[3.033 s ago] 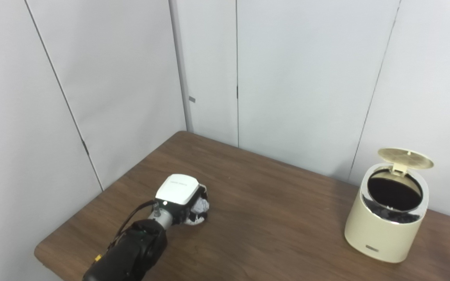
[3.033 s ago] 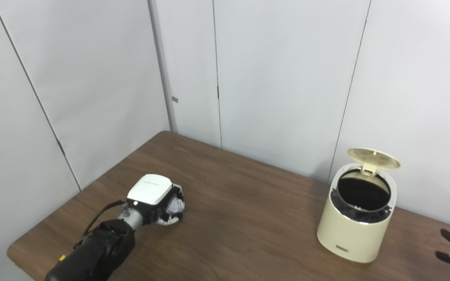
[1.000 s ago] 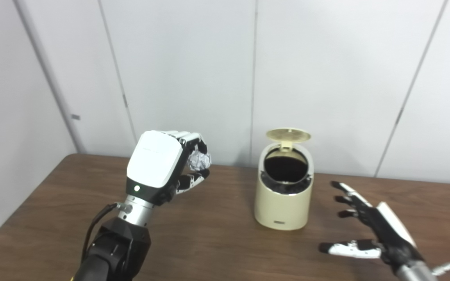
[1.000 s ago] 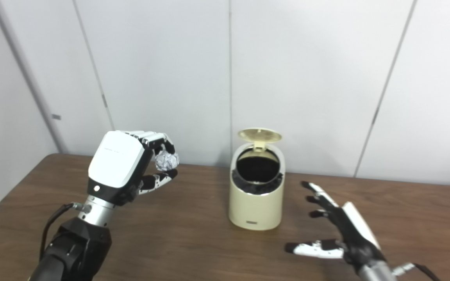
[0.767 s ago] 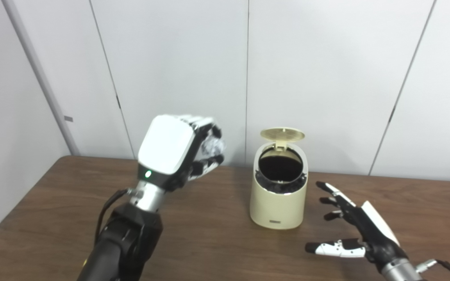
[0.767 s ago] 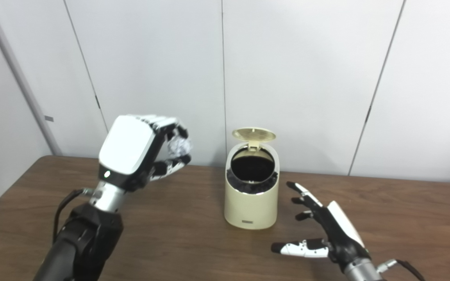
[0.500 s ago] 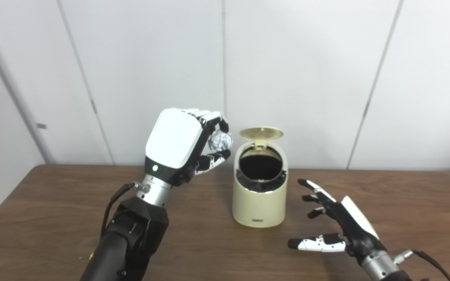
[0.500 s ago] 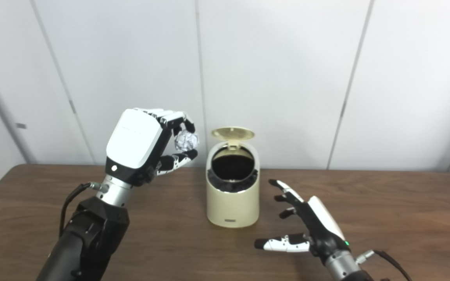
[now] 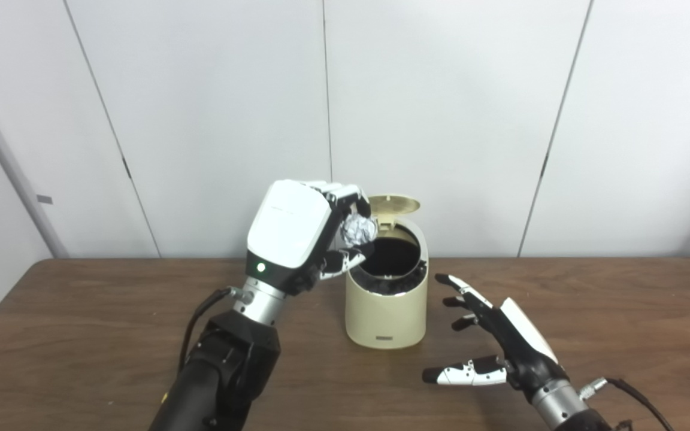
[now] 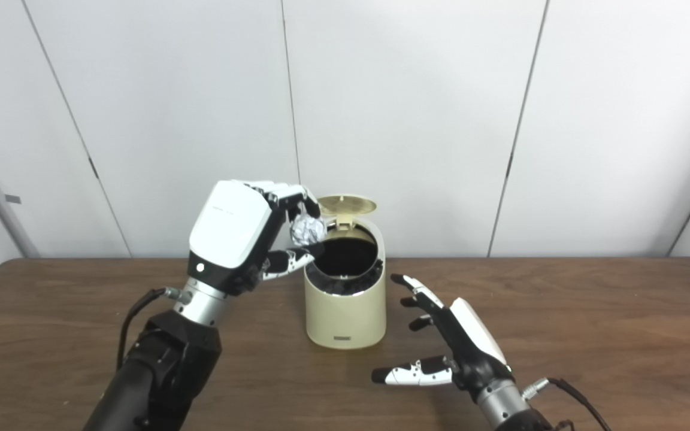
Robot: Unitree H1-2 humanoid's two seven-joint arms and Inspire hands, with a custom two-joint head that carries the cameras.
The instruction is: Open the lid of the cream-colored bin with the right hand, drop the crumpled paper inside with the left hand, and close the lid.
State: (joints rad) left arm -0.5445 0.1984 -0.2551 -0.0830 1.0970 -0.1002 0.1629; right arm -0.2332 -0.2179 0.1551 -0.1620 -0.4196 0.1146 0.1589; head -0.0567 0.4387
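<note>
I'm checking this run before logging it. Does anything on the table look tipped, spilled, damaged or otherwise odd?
Nothing stands out. The cream-colored bin stands upright on the table with its lid raised. The left hand holds the crumpled paper at the bin's left rim, and the right hand is open beside the bin, apart from it.

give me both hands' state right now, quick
Left hand: shut on the crumpled paper, at the bin's open mouth.
Right hand: open, holding nothing, beside the bin.
</note>
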